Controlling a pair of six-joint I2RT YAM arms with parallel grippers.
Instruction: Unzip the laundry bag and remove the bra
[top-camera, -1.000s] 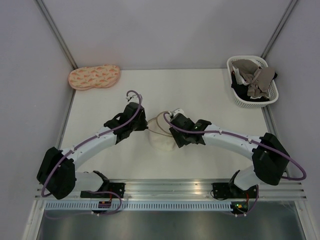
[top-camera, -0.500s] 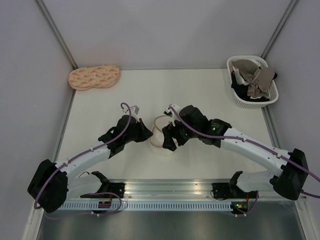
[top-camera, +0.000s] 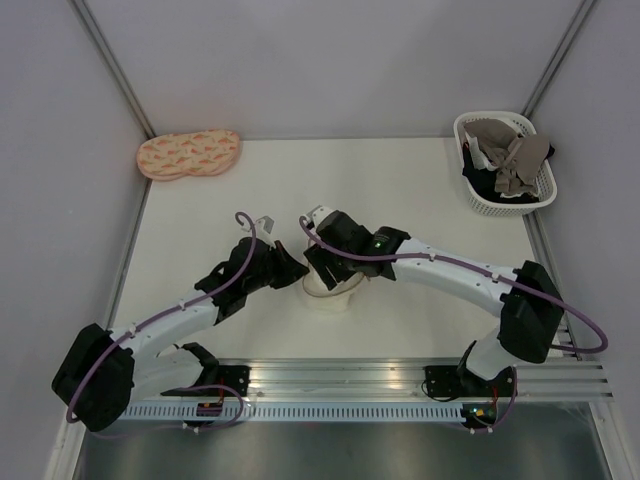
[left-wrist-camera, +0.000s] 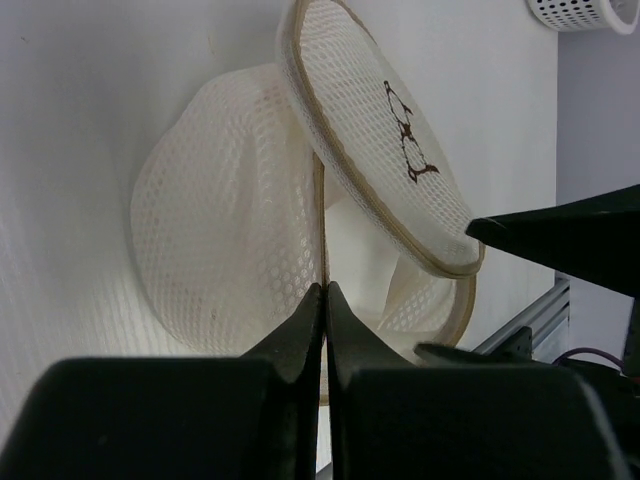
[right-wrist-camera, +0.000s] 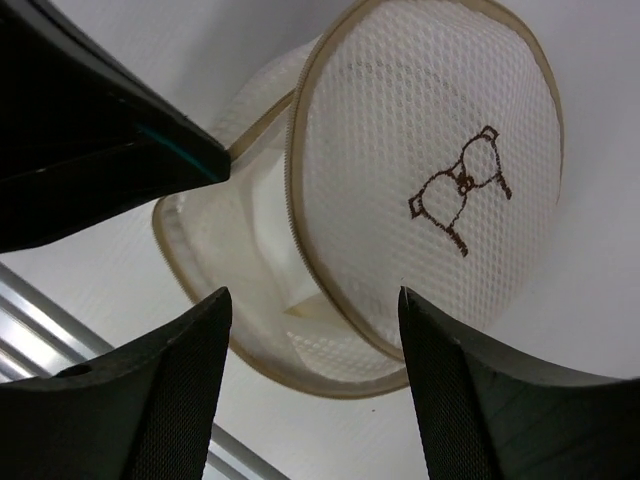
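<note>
The laundry bag (top-camera: 328, 296) lies near the table's middle, unzipped, with its mesh lid raised. In the left wrist view the lid (left-wrist-camera: 380, 130) bears the small bra drawing, and the lower half (left-wrist-camera: 215, 230) is puffed open. My left gripper (left-wrist-camera: 325, 290) is shut on the bag's tan zipper rim at the hinge side. My right gripper (right-wrist-camera: 313, 292) is open just above the bag's mouth, holding nothing. Smooth white fabric, the bra (right-wrist-camera: 272, 235), shows inside the opening. In the top view the left gripper (top-camera: 297, 272) and the right gripper (top-camera: 335, 278) meet over the bag.
A white basket (top-camera: 505, 165) of beige and black clothes stands at the back right. A pink-orange patterned pouch (top-camera: 188, 153) lies at the back left. A metal rail (top-camera: 340, 380) runs along the table's near edge.
My right arm has swung left around the bag and now hovers over it with open jaws. The bag has shifted slightly towards me. My left gripper stays at the bag's left edge.
</note>
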